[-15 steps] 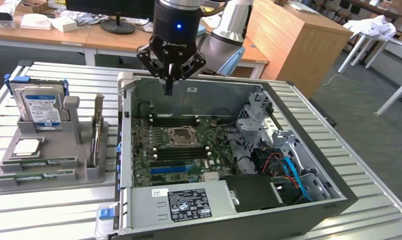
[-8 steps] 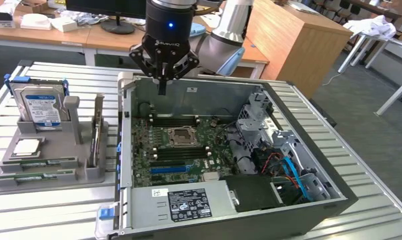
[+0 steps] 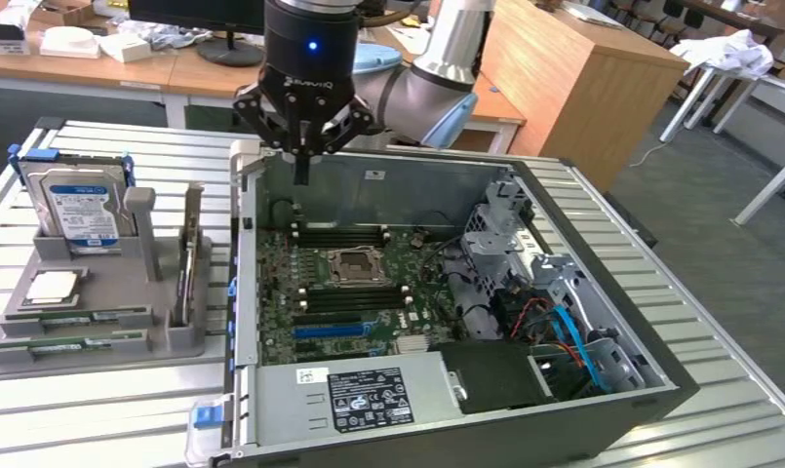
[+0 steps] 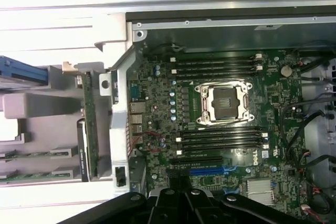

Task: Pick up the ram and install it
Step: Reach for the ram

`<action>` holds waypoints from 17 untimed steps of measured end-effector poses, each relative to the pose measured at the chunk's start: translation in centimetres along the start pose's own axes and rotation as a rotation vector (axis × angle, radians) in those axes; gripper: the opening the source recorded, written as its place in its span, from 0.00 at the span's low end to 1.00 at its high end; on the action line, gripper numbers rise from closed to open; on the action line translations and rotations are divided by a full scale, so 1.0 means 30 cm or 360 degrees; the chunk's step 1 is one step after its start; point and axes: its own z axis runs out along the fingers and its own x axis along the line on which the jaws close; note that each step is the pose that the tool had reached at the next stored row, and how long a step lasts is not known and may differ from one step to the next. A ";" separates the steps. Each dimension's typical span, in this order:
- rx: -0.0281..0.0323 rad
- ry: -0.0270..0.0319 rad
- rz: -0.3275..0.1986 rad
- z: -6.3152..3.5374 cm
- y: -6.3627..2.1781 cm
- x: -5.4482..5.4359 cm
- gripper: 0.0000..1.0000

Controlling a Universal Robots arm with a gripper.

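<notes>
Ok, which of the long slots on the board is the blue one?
The slot on the power supply's side of the processor socket, just beyond the black memory slots there. Every other long slot looks black.

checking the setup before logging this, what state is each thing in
computer case: open, side panel off
ram slots: empty
cpu socket: bare, no cooler on it
hard drive: upright in the holder
ram sticks: standing on their long edges in the holder
gripper: above the open case, near its wall
</notes>
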 end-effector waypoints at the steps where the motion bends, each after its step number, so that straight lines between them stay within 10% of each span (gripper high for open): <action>1: 0.00000 0.00000 0.0000 0.000 -0.001 0.008 0.10; 17: 0.00000 0.00000 0.0000 -0.004 -0.010 0.135 0.10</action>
